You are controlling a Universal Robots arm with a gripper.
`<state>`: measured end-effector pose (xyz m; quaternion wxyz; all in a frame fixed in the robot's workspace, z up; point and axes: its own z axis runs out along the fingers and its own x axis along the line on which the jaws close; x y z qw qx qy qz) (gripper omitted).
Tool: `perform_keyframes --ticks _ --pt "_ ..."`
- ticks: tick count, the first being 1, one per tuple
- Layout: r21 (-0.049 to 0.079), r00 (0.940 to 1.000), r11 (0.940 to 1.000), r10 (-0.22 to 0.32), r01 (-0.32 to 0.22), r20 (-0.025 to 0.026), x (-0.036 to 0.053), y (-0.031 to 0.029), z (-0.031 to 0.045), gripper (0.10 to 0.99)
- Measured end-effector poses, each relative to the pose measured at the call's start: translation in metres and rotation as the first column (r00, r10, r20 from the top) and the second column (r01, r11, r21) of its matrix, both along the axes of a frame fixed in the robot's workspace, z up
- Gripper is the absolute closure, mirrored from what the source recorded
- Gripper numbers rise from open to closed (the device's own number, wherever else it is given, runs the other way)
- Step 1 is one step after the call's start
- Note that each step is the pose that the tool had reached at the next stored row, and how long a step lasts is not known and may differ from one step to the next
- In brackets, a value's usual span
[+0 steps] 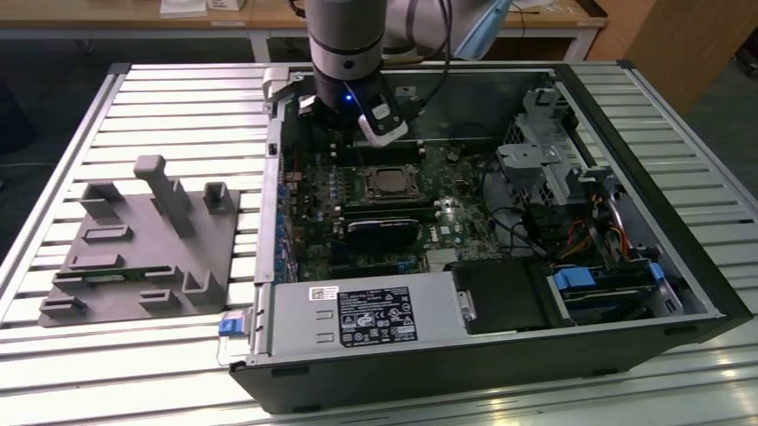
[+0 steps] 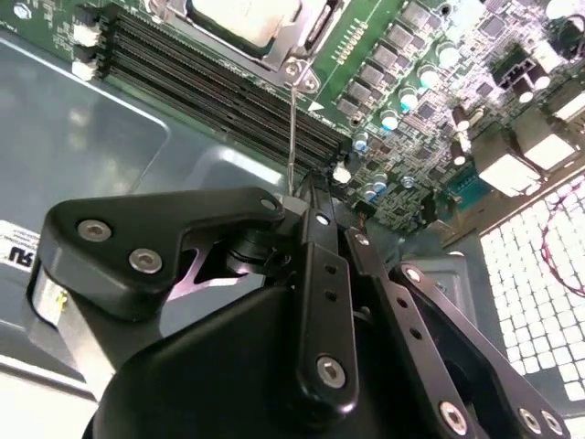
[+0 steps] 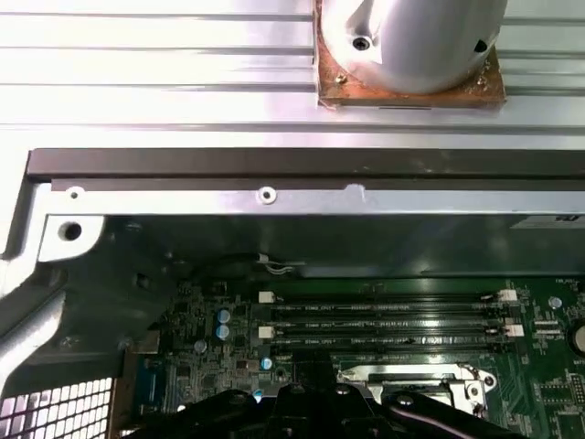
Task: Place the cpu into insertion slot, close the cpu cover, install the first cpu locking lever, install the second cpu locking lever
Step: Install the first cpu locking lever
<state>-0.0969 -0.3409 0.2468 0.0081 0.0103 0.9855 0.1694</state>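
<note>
We see the gripper (image 2: 297,197) with fingers pinched together on the thin locking lever (image 2: 292,128); the cpu (image 2: 242,16) lies seated beneath the closed cpu cover (image 2: 315,23). Pressing should follow the lever's hinge arc, lest it bend.

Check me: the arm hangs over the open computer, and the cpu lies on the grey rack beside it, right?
No: the cpu sits on the motherboard inside the computer, not on the rack; the exterior view shows it. The rest holds.

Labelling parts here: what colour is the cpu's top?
The cpu is pale silvery grey on top, clearest in the second wrist view.
</note>
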Motion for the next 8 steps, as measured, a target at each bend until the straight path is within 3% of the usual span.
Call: perform_keyframes --ticks 8 --pt "-0.005 1.0 1.0 0.0 0.0 0.0 0.0177 0.0017 -0.0005 0.98"
